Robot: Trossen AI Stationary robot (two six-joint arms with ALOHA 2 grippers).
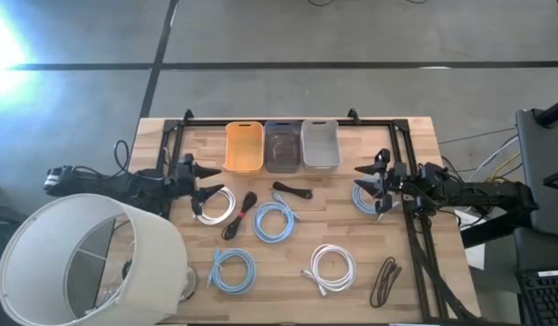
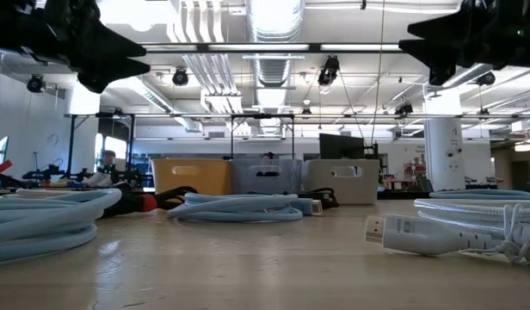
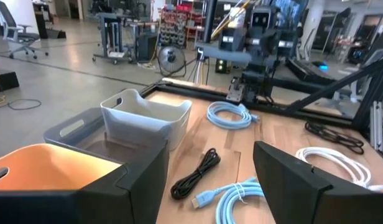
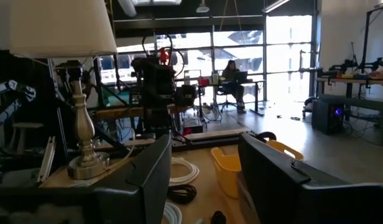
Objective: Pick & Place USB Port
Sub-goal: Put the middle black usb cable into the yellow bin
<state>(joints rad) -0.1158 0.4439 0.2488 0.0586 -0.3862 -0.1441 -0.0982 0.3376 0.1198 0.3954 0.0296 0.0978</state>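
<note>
Several coiled cables lie flat on the wooden table [image 1: 406,263]: a white one [image 1: 213,205], a black and red one [image 1: 241,215], light blue ones [image 1: 275,221] [image 1: 232,270] [image 1: 365,197], a short black one [image 1: 293,190], another white one [image 1: 333,268] and a black one [image 1: 385,281]. Which of them carries the USB port I cannot tell. My left gripper [image 1: 202,179] hovers open at the table's left side, above the white coil. My right gripper [image 1: 368,181] hovers open at the right side, over a light blue coil. Both sets of fingers [image 3: 142,180] [image 4: 148,174] have nothing between them.
Three bins stand in a row at the far edge: orange [image 1: 244,146], dark grey [image 1: 282,146] and pale grey [image 1: 320,144]. A table lamp with a big white shade [image 1: 80,263] fills the near left corner. A black frame [image 1: 288,121] runs around the table's edges.
</note>
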